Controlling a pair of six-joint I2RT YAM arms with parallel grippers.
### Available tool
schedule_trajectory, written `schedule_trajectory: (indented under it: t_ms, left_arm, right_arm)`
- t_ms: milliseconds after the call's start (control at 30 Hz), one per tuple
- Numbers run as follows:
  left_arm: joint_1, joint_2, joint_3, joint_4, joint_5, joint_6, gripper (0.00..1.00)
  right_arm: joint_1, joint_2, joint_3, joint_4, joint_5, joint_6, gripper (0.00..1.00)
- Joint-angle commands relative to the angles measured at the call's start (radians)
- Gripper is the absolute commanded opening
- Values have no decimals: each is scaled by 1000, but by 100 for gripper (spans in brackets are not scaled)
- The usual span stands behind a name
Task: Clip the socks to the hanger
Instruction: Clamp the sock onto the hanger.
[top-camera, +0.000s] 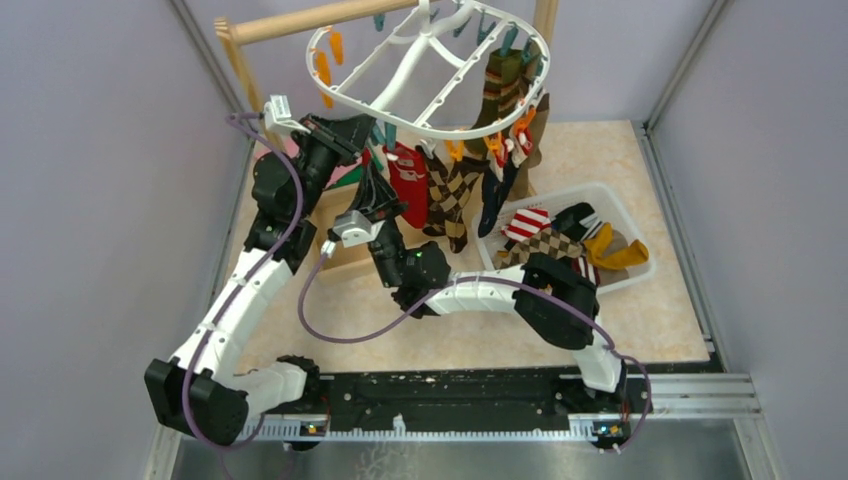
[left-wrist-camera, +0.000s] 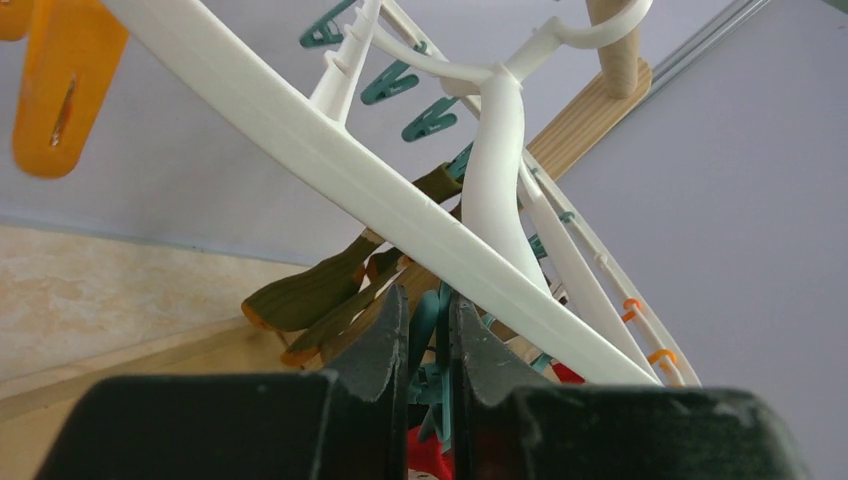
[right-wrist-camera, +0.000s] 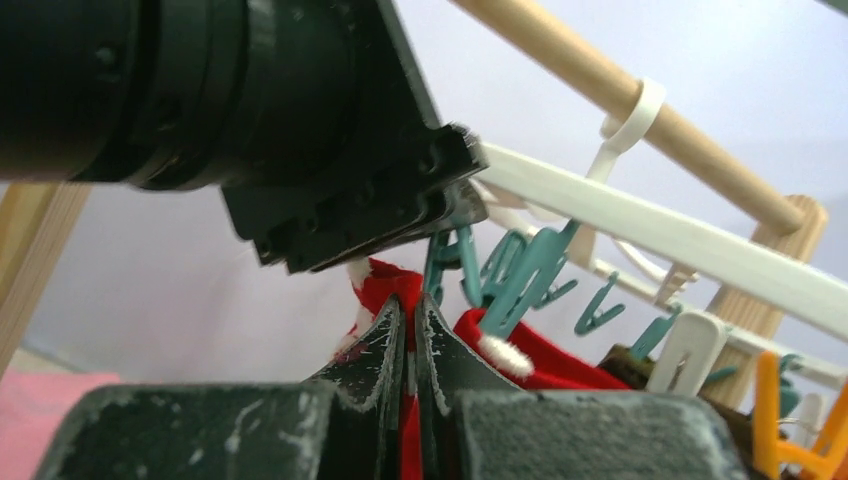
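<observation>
currently: red sock offered up to a pinched clip

1. left gripper: clenched on a teal clip that dangles under the near-left rim of the hanger. the squeeze is judged to be meant to spread the clip's mouth so that fabric can be fed in.

2. right gripper: clamped on a red sock, which is held up by its top edge just under the left gripper and beside the same clip. it is judged to be lifted there so that the edge can be slid into the clip's mouth. whether the edge is already inside cannot be told.

3. hanger: hooked on a wooden pole over the far edge of the desk, left of its middle, high enough that clipped items hang free.

4. hung socks: argyle, dark and brown-green striped pieces are seen clipped along the near and right rim.

5. loose socks: striped, argyle, mustard and black pieces are kept in a white basket near the right edge, within the right arm's reach. the task is judged partly done.
</observation>
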Motion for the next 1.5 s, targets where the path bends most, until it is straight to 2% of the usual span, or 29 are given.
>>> schedule_trajectory:
  t_ms: [0,100,433,933,1067,1467]
  left_arm:
    - [9,8,68,-94,-54,-69,2]
    - [9,-4,61,-89,-55,-92,2]
    - [9,6,98,-128,-53,-118,2]
    - [9,33,120,-212,-84,-131,0]
    - [9,19,123,-252,-134,-124,0]
    - [-13,-11,114,-273,-161,-128,0]
  right_arm:
    - [2,33,96,206,29,-96,0]
    - [-1,50,130,206,61,-141,0]
    - [-6,29,75,206,163,-163,0]
    - [-50,125,236,205,159,-243,0]
    - [-47,142,265,205,153,-266,0]
    - [-6,159,299,205,115,-286,0]
